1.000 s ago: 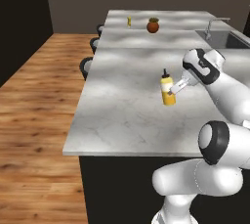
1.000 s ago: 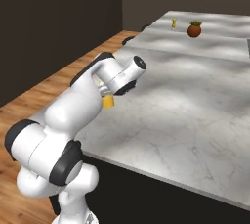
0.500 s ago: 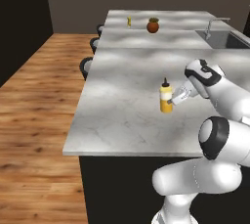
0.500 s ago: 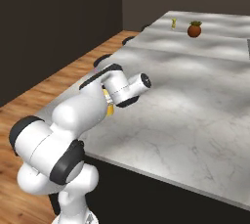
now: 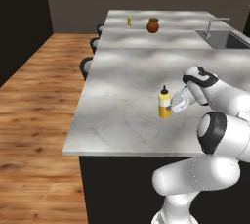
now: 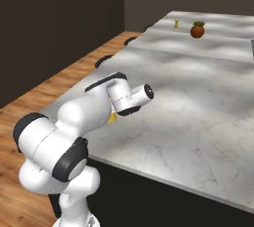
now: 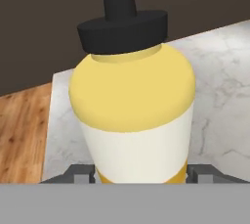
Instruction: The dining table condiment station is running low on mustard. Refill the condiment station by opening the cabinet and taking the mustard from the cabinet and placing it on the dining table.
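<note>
**Mustard held upright above surface, gripper at its base**

Mustard point(image 5: 165, 103): held upright above the surface point(image 5: 122, 86), near the near edge, toward the stool side. Dark nozzle up, pale band round the middle.
Gripper point(image 5: 177, 106): jaws flank the bottle's lower body and hold it.
Fruit point(image 5: 153, 25): far end of the surface.
Sink point(image 5: 222, 39): far right corner.
Stools point(image 5: 87, 64): along the left edge.

Mustard bottle point(image 7: 133, 115) is held upright, close up, w/ dark cap & nozzle on top, yellow shoulder, pale band below. Grey finger tips point(image 7: 82, 173) are sitting at both sides of its base, holding it. Marble table top point(image 7: 222, 96) is running behind it, wood floor point(image 7: 22, 135) lying beyond the table edge at left.
</note>
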